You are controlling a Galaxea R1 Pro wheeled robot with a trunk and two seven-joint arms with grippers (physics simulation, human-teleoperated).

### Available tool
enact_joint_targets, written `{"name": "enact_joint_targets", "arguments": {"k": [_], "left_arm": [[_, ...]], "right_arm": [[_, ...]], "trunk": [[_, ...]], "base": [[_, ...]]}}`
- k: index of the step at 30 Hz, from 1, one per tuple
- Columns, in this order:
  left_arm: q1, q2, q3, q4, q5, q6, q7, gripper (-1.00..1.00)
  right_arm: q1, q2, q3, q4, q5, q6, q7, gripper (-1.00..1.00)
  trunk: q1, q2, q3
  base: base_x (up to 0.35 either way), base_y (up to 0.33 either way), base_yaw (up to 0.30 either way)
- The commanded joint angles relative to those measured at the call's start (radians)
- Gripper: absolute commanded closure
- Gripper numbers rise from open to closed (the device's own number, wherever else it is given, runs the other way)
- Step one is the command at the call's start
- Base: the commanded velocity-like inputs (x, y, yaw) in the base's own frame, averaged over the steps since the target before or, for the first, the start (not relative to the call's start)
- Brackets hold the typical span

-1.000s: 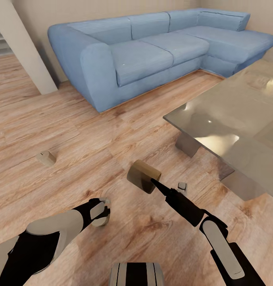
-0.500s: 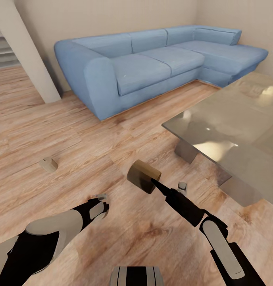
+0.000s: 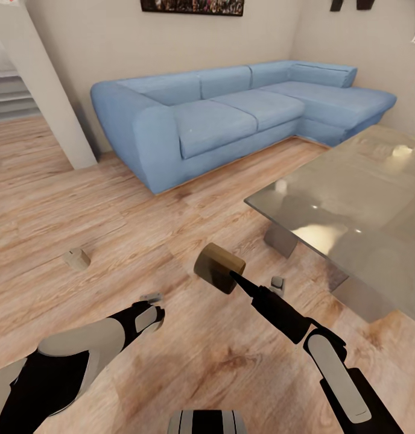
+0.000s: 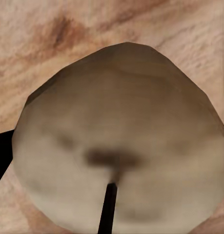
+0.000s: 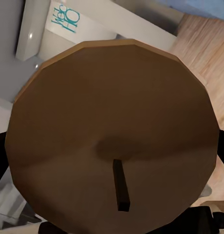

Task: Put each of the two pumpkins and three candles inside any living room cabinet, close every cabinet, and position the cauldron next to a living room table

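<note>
My right gripper (image 3: 242, 281) is shut on a tan-olive candle (image 3: 219, 267), held low over the wood floor; the right wrist view shows the candle's round end and wick (image 5: 120, 185) up close. My left gripper (image 3: 149, 310) is shut on a paler candle (image 4: 116, 146), whose end and wick show in the left wrist view. Another candle (image 3: 76, 258) stands upright on the floor, far left of both grippers. The grey glossy table (image 3: 364, 199) stands to the right. The pumpkins, the cabinet and the cauldron are out of view.
A blue corner sofa (image 3: 231, 114) lines the back wall. A white pillar (image 3: 44, 96) rises at the back left, with stairs behind it. Open wood floor (image 3: 111, 199) stretches between the sofa, the table and my arms.
The whole picture has shifted down, so the camera has tilted up; a framed picture on the wall now shows. Both grippers keep their candles and hold their places in the view.
</note>
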Motion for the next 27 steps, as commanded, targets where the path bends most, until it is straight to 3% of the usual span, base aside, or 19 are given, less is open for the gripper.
{"name": "enact_joint_targets", "arguments": {"k": [1,13,17,20,24,27], "left_arm": [[-0.001,0.0,-0.004,-0.001,0.002,0.004,0.005,1.0],[-0.001,-0.003,-0.004,-0.001,0.001,-0.001,0.009,1.0],[-0.001,-0.008,-0.008,-0.001,0.0,-0.034,0.022,1.0],[-0.001,-0.016,-0.01,-0.003,0.0,-0.08,0.109,1.0],[-0.001,-0.071,-0.013,-0.005,-0.001,-0.12,0.291,1.0],[-0.001,-0.098,-0.015,-0.006,-0.001,-0.128,0.356,1.0]], "right_arm": [[0.0,-0.001,0.0,0.0,-0.007,0.005,-0.002,1.0],[0.0,-0.003,-0.015,0.001,-0.003,0.002,-0.023,1.0],[0.0,-0.002,-0.014,0.001,0.011,-0.001,-0.038,1.0],[0.0,-0.002,-0.014,-0.002,0.017,-0.002,-0.041,1.0],[0.0,-0.001,-0.014,-0.003,0.02,-0.003,-0.043,1.0],[0.0,-0.002,-0.014,-0.004,0.02,-0.002,-0.043,1.0]], "trunk": [[-0.001,0.0,0.003],[-0.006,0.003,0.05],[-0.008,0.004,0.065],[-0.009,0.004,0.077],[-0.011,0.005,0.092],[-0.012,0.006,0.104]], "base": [[0.0,0.0,0.0],[0.0,0.0,0.0],[0.0,0.0,0.0],[0.0,0.0,0.0],[0.0,0.0,0.0],[0.0,0.0,0.0]]}}
